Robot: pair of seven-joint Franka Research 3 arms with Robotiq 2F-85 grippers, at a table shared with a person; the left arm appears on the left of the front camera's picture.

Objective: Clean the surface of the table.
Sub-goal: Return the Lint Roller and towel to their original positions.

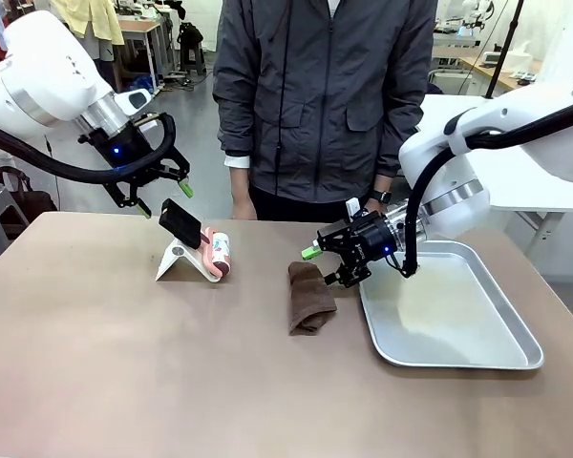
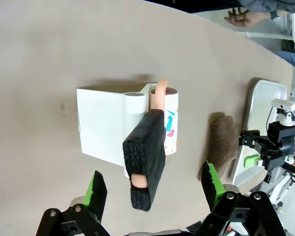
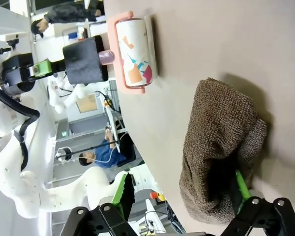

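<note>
The right gripper (image 1: 327, 266) stands with jaws spread, holding nothing, low over the table (image 1: 105, 363) just beside the brown cloth (image 1: 309, 298) — in the right wrist view one green pad (image 3: 241, 183) sits at the cloth's edge. The cloth lies crumpled beside the silver tray (image 1: 504, 357). The left gripper (image 1: 159, 194) hangs with jaws apart and empty above the lint roller (image 1: 215, 254), which rests in its white stand (image 1: 175, 261) — black handle (image 1: 180, 222) tilted upward. A person (image 1: 325, 95) stands at the table's far edge.
</note>
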